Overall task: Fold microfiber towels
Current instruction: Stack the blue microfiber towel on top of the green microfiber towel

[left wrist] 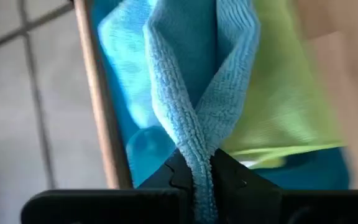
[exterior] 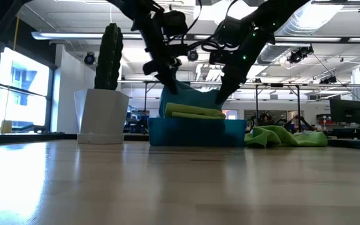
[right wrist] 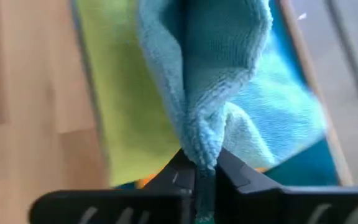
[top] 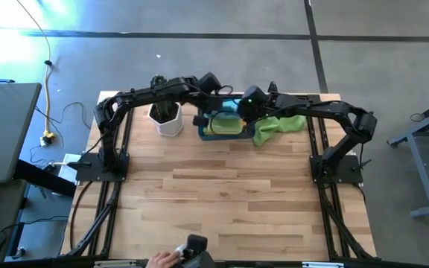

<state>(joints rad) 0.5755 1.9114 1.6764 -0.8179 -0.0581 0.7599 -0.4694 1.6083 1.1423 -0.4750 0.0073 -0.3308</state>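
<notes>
High view: you've got both arms reaching to the far edge of the counter, meeting over the blue bin. Light blue towel sits at the bin's far side, betw. the two claws. Loose lime green towel lies on the counter touching the bin's right side, prob. waiting its turn. Cactus pot is just left of the bin.

Low view: towel hangs above the bin, pinched at two spots so it spreads. Folded lime green towel already lies in the bin.

Left wrist: your left claw is clamped tight on a towel edge, cloth bunched betw. the fingers.

Right wrist: right claw is likewise closed on the towel, bin and green cloth below.

Why: two grips keep the cloth taut, I'd say, ready for lifting clear to fold.
</notes>
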